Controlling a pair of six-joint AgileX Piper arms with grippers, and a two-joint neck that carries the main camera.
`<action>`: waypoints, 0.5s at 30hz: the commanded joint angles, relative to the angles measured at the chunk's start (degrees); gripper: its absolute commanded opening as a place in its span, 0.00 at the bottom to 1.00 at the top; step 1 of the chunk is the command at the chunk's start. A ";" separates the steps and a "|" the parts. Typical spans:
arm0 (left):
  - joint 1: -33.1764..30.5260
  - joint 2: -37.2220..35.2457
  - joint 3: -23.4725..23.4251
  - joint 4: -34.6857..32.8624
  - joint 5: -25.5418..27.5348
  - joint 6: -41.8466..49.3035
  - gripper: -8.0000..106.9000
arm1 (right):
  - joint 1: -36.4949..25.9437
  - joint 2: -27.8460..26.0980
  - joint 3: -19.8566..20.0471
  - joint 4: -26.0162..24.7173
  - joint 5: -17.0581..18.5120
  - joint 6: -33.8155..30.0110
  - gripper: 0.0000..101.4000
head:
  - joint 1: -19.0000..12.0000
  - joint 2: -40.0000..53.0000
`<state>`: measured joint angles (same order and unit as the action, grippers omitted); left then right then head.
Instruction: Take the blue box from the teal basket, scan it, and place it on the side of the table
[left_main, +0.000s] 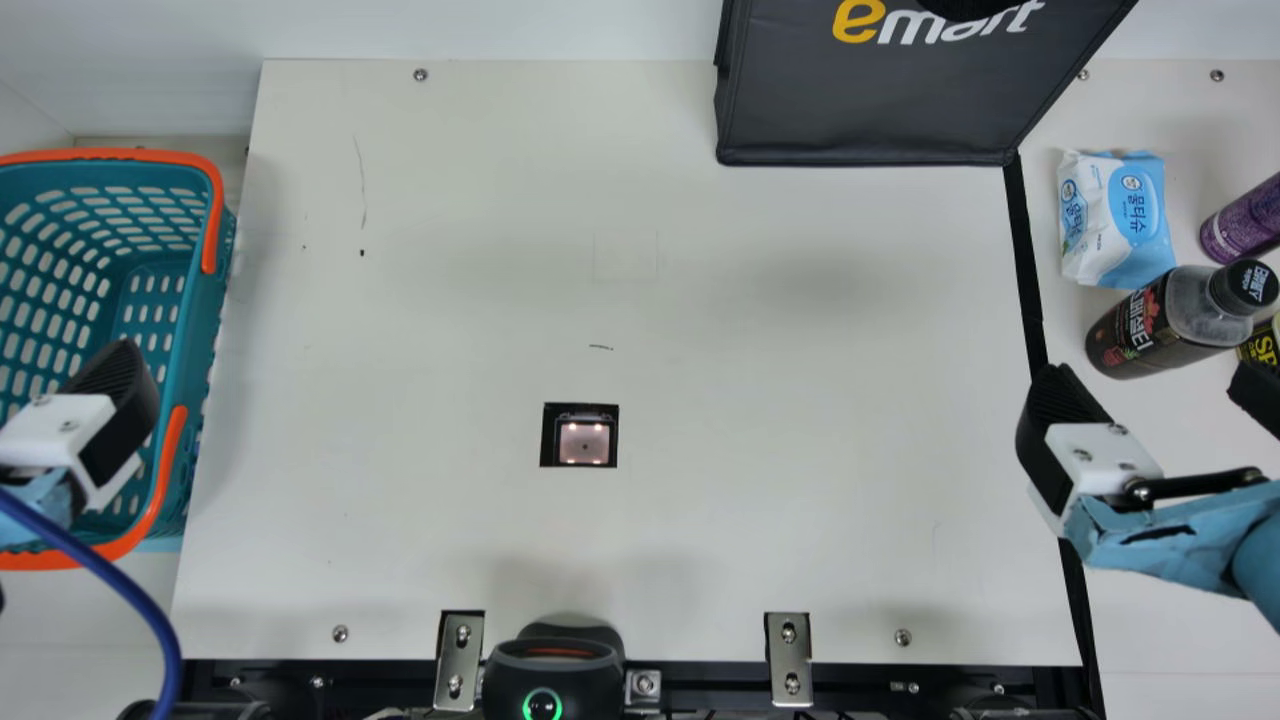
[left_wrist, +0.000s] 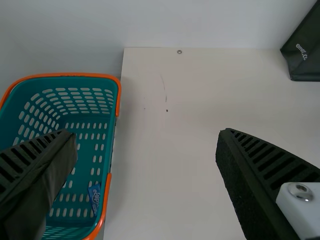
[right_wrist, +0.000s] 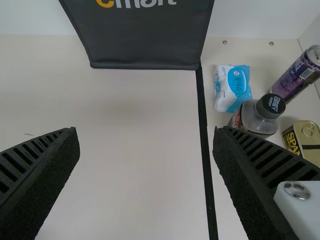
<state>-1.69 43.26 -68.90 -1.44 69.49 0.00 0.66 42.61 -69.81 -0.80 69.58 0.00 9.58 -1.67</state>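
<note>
The teal basket (left_main: 205, 330) stands at the main view's left edge, and my left gripper (left_main: 120, 400) is over its near part. In the left wrist view the blue box (left_wrist: 95, 197) lies inside the basket (left_wrist: 112, 145), low by the side wall next to the table; my left gripper (left_wrist: 145, 140) is open and holds nothing. A square scanner window (left_main: 585, 442) is set into the table (left_main: 800, 400). Over the table's right edge my right gripper (left_main: 1150, 385) stands open, and in the right wrist view this gripper (right_wrist: 145, 137) has nothing between its fingers.
A dark bag (left_main: 870, 100) stands at the back. Past the black strip on the right are a wipes pack (left_main: 1115, 215), a dark bottle (left_main: 1160, 325), a purple can (left_main: 1245, 220) and a yellow tin (right_wrist: 302, 140). A black device (left_main: 550, 670) sits at the front edge.
</note>
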 joint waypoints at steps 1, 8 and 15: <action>0.00 0.00 0.00 0.00 0.00 0.00 0.85 | 0.00 0.00 0.00 0.00 0.00 0.00 0.94 | -1.66 1.43; 0.00 0.00 0.00 0.00 0.00 0.00 0.85 | 0.00 0.00 0.00 0.00 0.05 0.00 0.94 | -1.66 10.78; 0.00 0.00 0.00 0.00 0.00 0.00 0.85 | 0.00 0.00 0.00 0.00 0.05 0.00 0.94 | -1.66 20.09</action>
<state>-1.69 43.26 -68.90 -1.44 69.49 0.00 0.66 42.61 -69.81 -0.80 69.63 0.00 9.58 14.33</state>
